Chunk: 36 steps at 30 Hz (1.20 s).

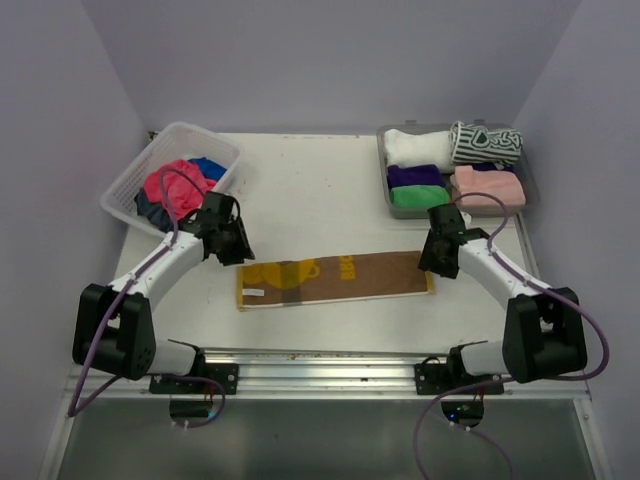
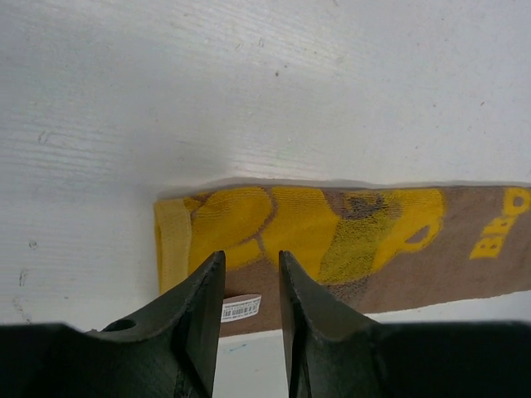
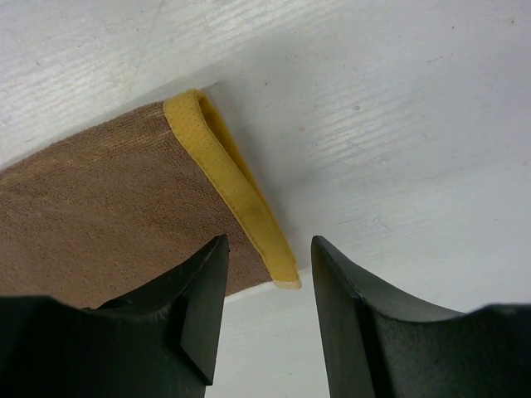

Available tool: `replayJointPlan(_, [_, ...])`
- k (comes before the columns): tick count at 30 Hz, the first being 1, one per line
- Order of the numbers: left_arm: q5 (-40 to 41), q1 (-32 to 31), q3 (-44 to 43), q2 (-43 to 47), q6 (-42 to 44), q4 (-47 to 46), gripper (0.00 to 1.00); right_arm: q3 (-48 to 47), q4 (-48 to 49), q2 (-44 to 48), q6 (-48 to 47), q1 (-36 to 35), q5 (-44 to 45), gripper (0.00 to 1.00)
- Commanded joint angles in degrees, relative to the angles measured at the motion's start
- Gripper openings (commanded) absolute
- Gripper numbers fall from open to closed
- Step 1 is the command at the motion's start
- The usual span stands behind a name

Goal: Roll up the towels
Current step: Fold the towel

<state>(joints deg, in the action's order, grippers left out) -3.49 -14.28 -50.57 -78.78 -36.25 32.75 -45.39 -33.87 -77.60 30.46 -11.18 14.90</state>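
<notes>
A yellow-and-brown towel lies folded into a long flat strip across the table's middle. My left gripper hovers open and empty just above its left end, near a small barcode label. My right gripper hovers open and empty at the right end, over the yellow hem. Rolled towels sit in the grey tray: white, striped, purple, green, pink. Loose pink and blue towels lie in the white basket.
The basket stands at the far left and the tray at the far right, both near the back wall. Purple walls close in the sides. A metal rail runs along the near edge by the arm bases.
</notes>
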Motion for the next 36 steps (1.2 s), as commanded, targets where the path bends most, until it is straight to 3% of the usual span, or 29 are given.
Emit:
replayJointPlan(1, [3.2, 0.3, 0.2, 1.5, 1.7, 2.8, 0.36, -2.7, -0.9, -1.1, -4.8, 0.7, -2.7, 0.48])
replayJointPlan(8, [5.0, 0.7, 2.2, 3.1, 2.3, 3.8, 0.39, -2.9, 1.8, -7.5, -5.9, 1.1, -7.2, 0.51])
replayJointPlan(12, [5.1, 1.0, 3.8, 2.6, 1.4, 3.8, 0.40, -1.7, 4.5, -9.8, -5.4, 1.5, -7.2, 0.47])
replayJointPlan(16, [5.1, 1.6, 5.3, 3.2, 0.9, 4.1, 0.48, -1.0, 5.3, -10.6, -4.9, 2.0, -7.4, 0.31])
replayJointPlan(17, [5.1, 1.7, 5.6, 3.3, 0.9, 4.0, 0.55, -0.8, 5.4, -10.4, -4.6, 2.0, -7.3, 0.24])
replayJointPlan(23, [1.8, 1.8, 7.5, 0.7, 1.8, 2.8, 0.64, -0.1, 5.0, -8.4, -4.4, 1.9, -7.2, 0.13])
replayJointPlan(28, [1.1, 1.8, 9.8, -0.5, 1.7, 0.7, 0.63, 0.3, 5.0, -8.0, -4.2, 1.9, -8.0, 0.10])
replayJointPlan(36, [-2.6, 1.3, 12.7, -1.3, -0.2, -1.8, 0.48, 0.6, 5.5, -8.4, -3.6, 1.9, -8.7, 0.10])
